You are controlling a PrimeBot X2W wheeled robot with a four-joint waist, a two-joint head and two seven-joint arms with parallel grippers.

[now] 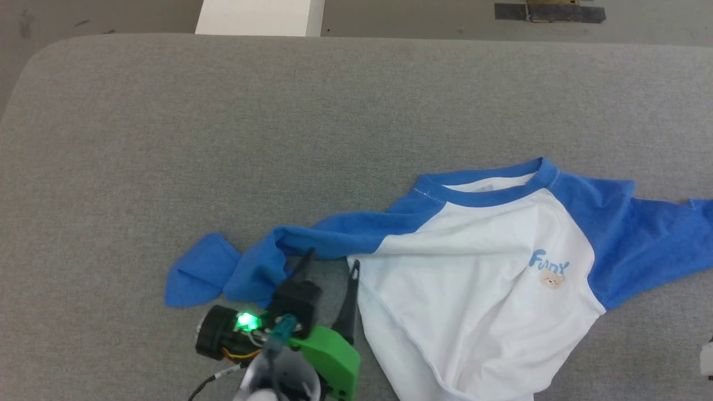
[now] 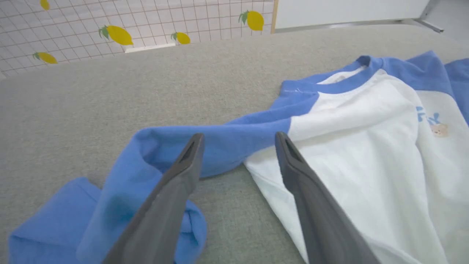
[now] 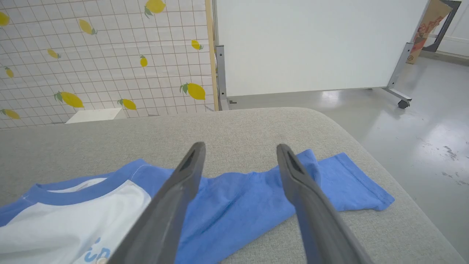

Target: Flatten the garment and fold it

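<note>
A grey, coarsely woven surface (image 1: 223, 139) with rounded corners stands on a glossy grey floor (image 3: 421, 121). Beyond it are a white panel (image 3: 311, 44) on a wheeled metal stand and a gridded wall covering (image 3: 91, 55) printed with yellow lemons. The garment (image 1: 479, 278), thin soft jersey with a white body and blue shoulders and neck trim, lies front up on the near right part of the surface, rumpled and creased, with a small blue word and a bear printed on the chest. Its left sleeve (image 1: 312, 234) runs out leftward, bunched and doubled over at the cuff. The left pincer (image 1: 332, 259) is open, its dark tapered fingers straddling the gap between that sleeve and the white side hem. The right pincer (image 3: 240, 146), jaws spread and empty, hangs over the right sleeve (image 3: 256, 198), which lies rumpled near the surface's edge.
</note>
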